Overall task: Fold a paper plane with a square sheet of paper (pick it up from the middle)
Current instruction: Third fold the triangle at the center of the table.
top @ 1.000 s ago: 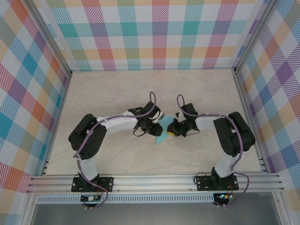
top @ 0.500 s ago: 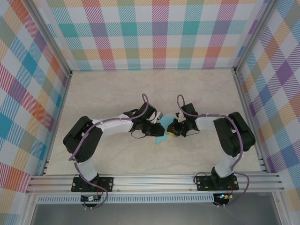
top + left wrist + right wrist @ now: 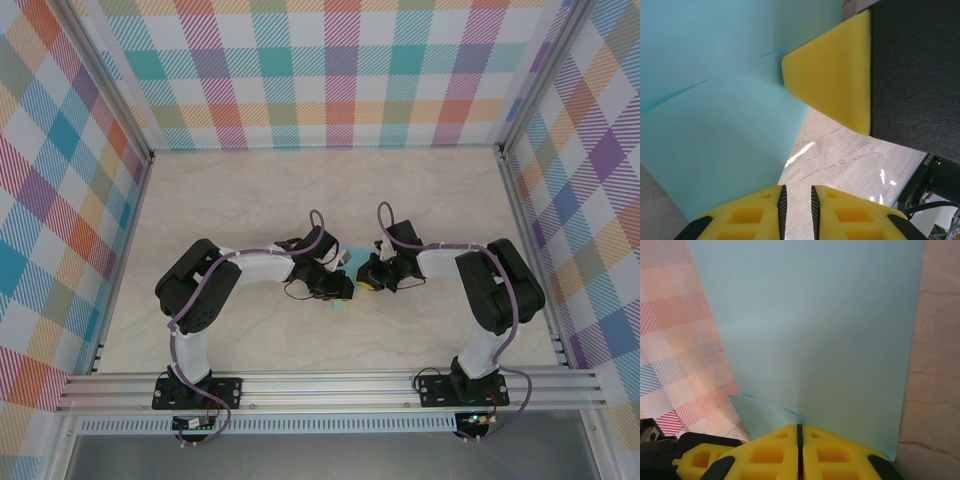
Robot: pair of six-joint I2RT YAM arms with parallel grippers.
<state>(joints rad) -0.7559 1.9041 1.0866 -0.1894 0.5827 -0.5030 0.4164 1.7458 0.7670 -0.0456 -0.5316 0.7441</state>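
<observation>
From above, you can see your two arms reach in toward the middle of the table (image 3: 250, 200). The left gripper (image 3: 338, 288) and the right gripper (image 3: 366, 277) sit very near each other. A little bit of the blue-green sheet of paper (image 3: 340, 301) peeks out just under the left gripper. From up here you cannot tell how the jaws stand. Bright checked walls (image 3: 340, 70) stand around the table.

In your left wrist view, the sheet of paper (image 3: 715, 100) covers the top and left of the picture. A fold line runs across it. The left gripper (image 3: 797, 202) is at the bottom. Its two yellow fingers are close together, with a thin gap between them, and you can see the table (image 3: 840, 165) through that gap. The edge of the paper comes down to the finger on the left of this picture, not into the gap. A yellow finger (image 3: 835, 75) of the right gripper touches the paper near the fold line.

In your right wrist view, the right gripper (image 3: 800, 440) has its jaws pressed tight together. The sheet of paper (image 3: 810, 330) lies over the table at their tips. The table (image 3: 940, 365) shows on the right, and the checked wall (image 3: 695, 340) on the left.
</observation>
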